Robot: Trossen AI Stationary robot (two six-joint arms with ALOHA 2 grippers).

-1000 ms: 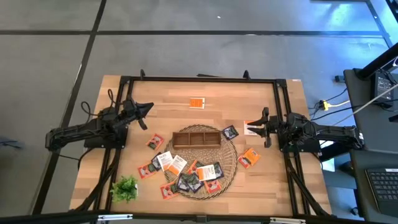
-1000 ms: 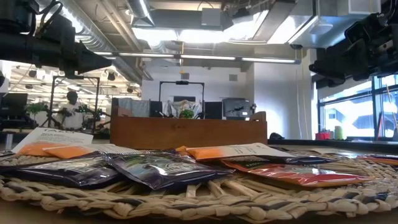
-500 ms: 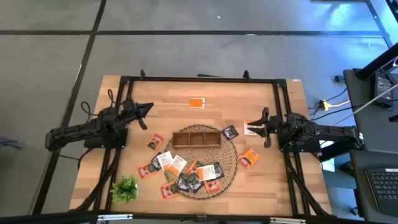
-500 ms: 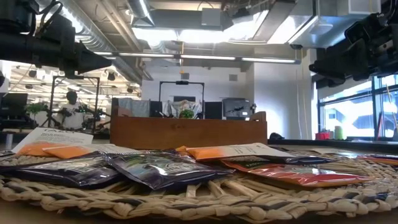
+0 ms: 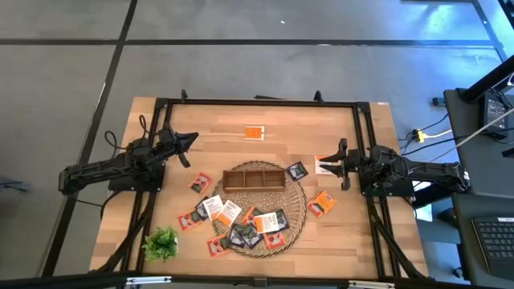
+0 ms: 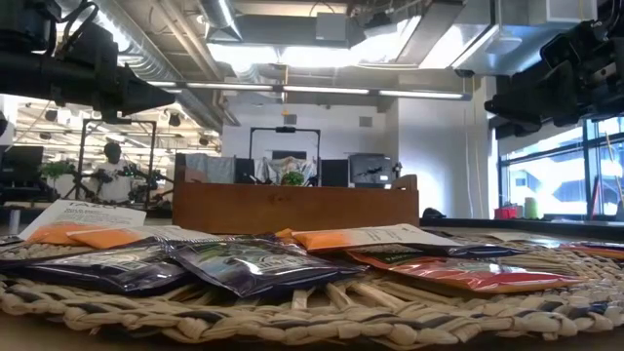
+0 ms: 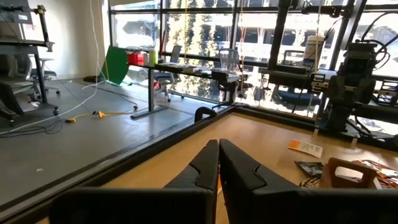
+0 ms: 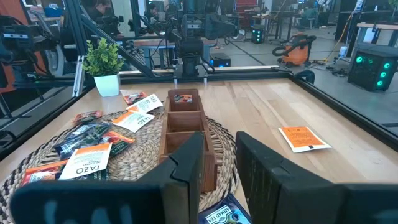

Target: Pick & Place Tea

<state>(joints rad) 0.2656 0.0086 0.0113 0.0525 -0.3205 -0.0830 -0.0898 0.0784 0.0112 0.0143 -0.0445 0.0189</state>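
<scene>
Lying mostly on and around the round wicker mat (image 5: 299,210), the tea sachets (image 5: 241,225) form a loose heap at the mat's near edge, orange, white-and-orange and dark ones overlapping. A few lie off the mat on the bare wood: one (image 5: 200,183) to the left of the wooden tray (image 5: 254,177), two (image 5: 190,218) near the green plant sprig (image 5: 161,242), one orange sachet (image 5: 322,203) at the mat's right edge, and a lone orange one (image 5: 254,132) well apart toward the far side of the table (image 5: 369,241). A dark sachet (image 5: 297,170) rests just beside the tray's right end. In the right wrist view one sachet lies on the table beyond the tray, seen through the handle hole in its far end wall. The tray itself sits on the far part of the mat.

Right gripper (image 5: 344,168) hangs over the table just right of the tray, near a white-and-orange sachet (image 5: 325,166); its fingers (image 8: 186,158) stand somewhat apart with nothing between them. Left gripper (image 5: 191,140) is on the left side, well apart from the heap, its jaws pressed together and empty. In the low view a person (image 6: 113,168) stands far off in the room behind.
</scene>
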